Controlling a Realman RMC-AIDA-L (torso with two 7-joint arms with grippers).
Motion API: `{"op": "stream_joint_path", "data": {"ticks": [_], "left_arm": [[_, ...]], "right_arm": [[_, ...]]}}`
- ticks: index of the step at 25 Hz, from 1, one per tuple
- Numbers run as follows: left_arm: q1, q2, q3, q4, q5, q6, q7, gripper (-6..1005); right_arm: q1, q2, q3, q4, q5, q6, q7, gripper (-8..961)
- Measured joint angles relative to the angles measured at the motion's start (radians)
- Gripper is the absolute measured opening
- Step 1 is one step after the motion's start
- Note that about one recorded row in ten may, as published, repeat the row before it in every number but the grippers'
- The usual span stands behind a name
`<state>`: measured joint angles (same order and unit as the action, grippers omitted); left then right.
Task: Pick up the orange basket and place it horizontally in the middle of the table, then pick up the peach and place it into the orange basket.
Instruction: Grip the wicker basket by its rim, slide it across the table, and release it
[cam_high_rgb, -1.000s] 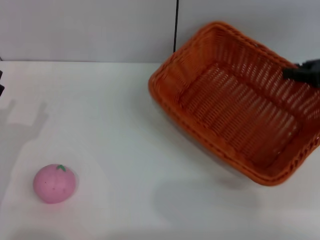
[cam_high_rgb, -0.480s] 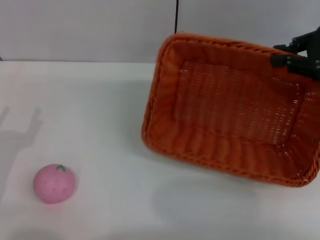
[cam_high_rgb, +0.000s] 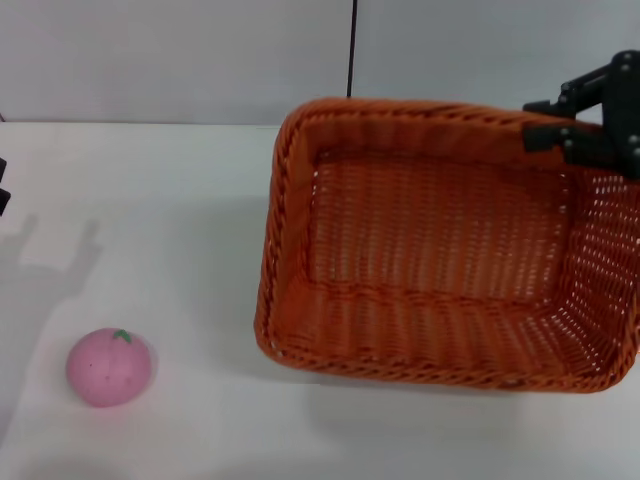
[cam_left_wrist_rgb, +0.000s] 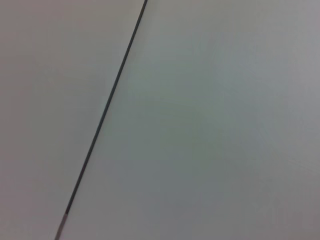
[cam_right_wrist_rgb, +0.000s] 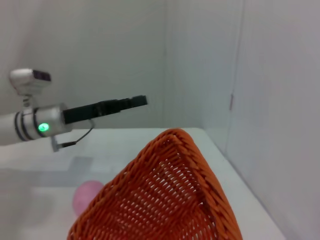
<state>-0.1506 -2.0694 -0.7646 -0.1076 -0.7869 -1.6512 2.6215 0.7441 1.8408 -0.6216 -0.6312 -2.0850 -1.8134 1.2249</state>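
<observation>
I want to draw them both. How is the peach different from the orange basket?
The peach is small, round and pink with a green leaf; the orange basket is far bigger, rectangular, woven and open. The peach sits alone on the table; the basket is tilted, its far rim held by the right claw. Both are in front of the robot, and the basket holds nothing.

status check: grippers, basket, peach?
Right gripper shut on orange basket far rim, basket lifted and tilted. Left gripper raised, empty. Peach alone on table, path unobstructed.
</observation>
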Motion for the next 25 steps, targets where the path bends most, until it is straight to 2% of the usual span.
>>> {"op": "stream_joint_path", "data": {"ticks": [3,5,14,19,25], "left_arm": [[0.004,0.000,0.010,-0.002,0.000,-0.005,0.000,818],[0.012,0.000,0.023,-0.010,0.000,-0.010,0.002,818],[0.032,0.000,0.028,-0.011,0.000,-0.039,0.002,817],[0.033,0.000,0.028,-0.011,0.000,-0.041,0.002,817],[0.033,0.000,0.028,-0.011,0.000,-0.043,0.002,816]], "right_arm": [[0.011,-0.003,-0.043,0.022,-0.003,-0.001,-0.018,164],[0.016,0.006,-0.073,0.024,-0.004,0.006,-0.024,164],[0.009,0.061,-0.212,-0.022,-0.004,0.120,-0.025,163],[-0.022,0.101,-0.227,-0.106,-0.020,0.174,-0.041,163],[-0.020,0.111,-0.227,-0.121,-0.062,0.220,-0.064,163]]}}
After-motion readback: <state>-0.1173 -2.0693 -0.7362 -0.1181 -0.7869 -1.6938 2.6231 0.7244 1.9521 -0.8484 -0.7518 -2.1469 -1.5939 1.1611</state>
